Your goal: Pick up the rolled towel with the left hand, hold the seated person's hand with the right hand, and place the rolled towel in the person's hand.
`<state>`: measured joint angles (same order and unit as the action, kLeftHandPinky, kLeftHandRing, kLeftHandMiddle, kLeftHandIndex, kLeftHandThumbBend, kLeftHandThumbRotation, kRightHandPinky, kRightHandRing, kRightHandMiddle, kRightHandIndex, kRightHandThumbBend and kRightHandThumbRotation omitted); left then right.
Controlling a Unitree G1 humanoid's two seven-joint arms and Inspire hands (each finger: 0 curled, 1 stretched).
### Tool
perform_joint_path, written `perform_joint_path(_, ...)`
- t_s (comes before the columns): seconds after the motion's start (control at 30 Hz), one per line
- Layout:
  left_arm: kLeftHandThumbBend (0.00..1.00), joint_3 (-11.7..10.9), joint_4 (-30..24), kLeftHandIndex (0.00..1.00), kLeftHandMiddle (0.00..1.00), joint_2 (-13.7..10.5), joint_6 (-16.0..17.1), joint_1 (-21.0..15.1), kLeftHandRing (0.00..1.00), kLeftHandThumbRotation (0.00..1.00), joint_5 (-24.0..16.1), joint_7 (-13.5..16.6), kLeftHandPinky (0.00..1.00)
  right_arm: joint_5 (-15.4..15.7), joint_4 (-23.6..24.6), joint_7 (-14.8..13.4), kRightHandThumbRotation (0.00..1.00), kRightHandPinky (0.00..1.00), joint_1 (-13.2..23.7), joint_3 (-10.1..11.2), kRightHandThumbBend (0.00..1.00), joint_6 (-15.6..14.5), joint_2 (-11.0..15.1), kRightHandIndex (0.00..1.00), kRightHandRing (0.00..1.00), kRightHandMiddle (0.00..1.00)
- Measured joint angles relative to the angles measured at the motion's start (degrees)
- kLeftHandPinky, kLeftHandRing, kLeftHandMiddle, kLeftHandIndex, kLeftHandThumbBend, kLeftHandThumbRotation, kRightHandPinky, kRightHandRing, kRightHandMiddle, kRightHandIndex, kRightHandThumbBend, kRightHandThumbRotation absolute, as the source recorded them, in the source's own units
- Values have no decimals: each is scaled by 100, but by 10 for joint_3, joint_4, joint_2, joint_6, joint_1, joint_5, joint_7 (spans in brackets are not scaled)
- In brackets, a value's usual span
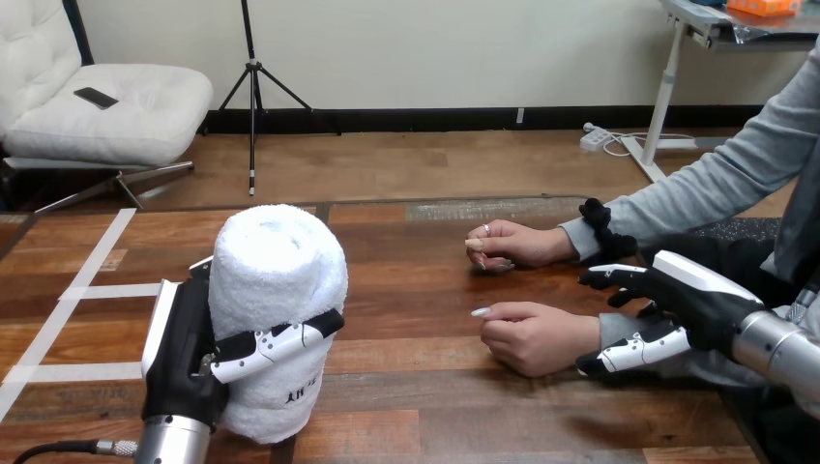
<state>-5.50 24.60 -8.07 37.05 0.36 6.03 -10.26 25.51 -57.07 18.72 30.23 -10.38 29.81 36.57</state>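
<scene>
We hold the rolled towel (pixel 276 271) upright at lower left, left hand (pixel 184 358) curled round it, well left of the person's nearer hand (pixel 532 336), whose wrist our open-fingered right hand (pixel 696 302) brackets at lower right.

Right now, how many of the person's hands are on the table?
2. The far hand lies right of centre on the table; the near hand rests in front of it, next to the right hand. The left hand grips the towel.
</scene>
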Motion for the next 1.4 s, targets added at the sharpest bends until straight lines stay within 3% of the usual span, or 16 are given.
perform_joint_path(0.43, 58, 0, 0, 39, 36, 0, 0, 1, 30, 0, 2, 0, 25, 2, 0, 18, 23, 66, 15, -6, 100, -8, 1, 89, 82, 90)
perform_joint_path(0.87, 58, 0, -1, 39, 36, 0, 0, 3, 30, 0, 3, -1, 25, 2, 0, 48, 25, 68, 26, -10, 100, -30, 6, 89, 83, 91)
perform_joint_path(1.4, 59, -1, -1, 39, 36, 0, 0, 3, 30, 0, 2, 1, 26, 16, 0, 50, 28, 68, 31, -17, 100, -29, 19, 86, 80, 86)
